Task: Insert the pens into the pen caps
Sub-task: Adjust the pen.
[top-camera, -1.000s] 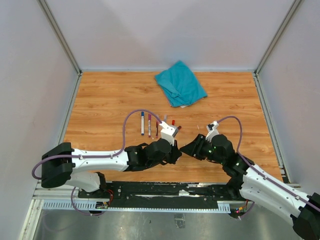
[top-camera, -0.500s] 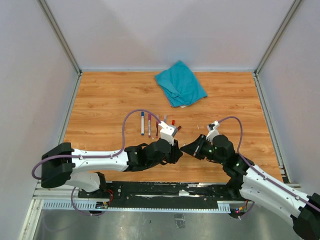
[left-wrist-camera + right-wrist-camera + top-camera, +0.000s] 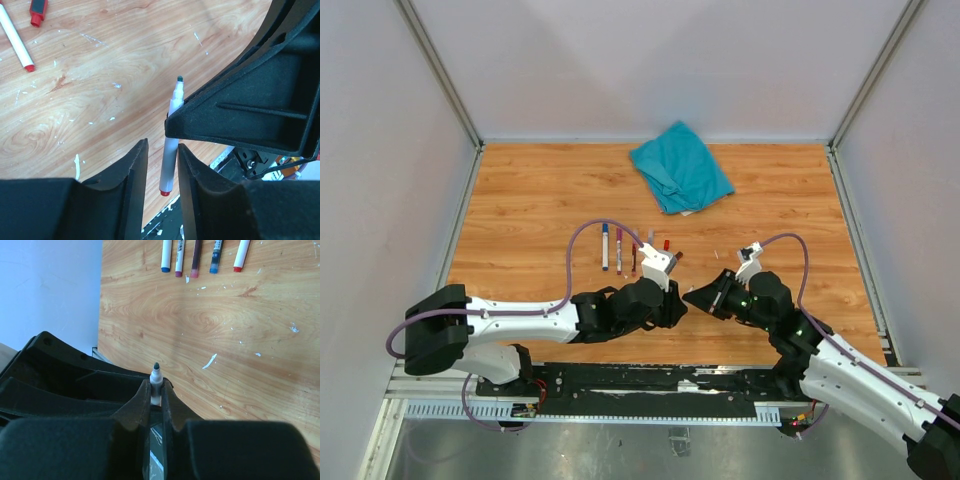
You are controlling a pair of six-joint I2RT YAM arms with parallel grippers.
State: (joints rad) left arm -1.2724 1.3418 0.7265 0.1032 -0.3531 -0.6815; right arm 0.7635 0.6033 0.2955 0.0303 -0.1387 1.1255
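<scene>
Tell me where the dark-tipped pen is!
In the right wrist view, the pen is pinched in the right gripper, right beside the left gripper.

White arm links, black joints, purple cables

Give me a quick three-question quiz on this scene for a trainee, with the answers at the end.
1. True or false: the right gripper is shut on the pen.
2. The left gripper is: A) shut on the pen; B) open, jaws either side of the pen; C) holding a cap.
3. What soft item lies farthest from both grippers?
Key: 1 true; 2 B; 3 the teal cloth.
</scene>
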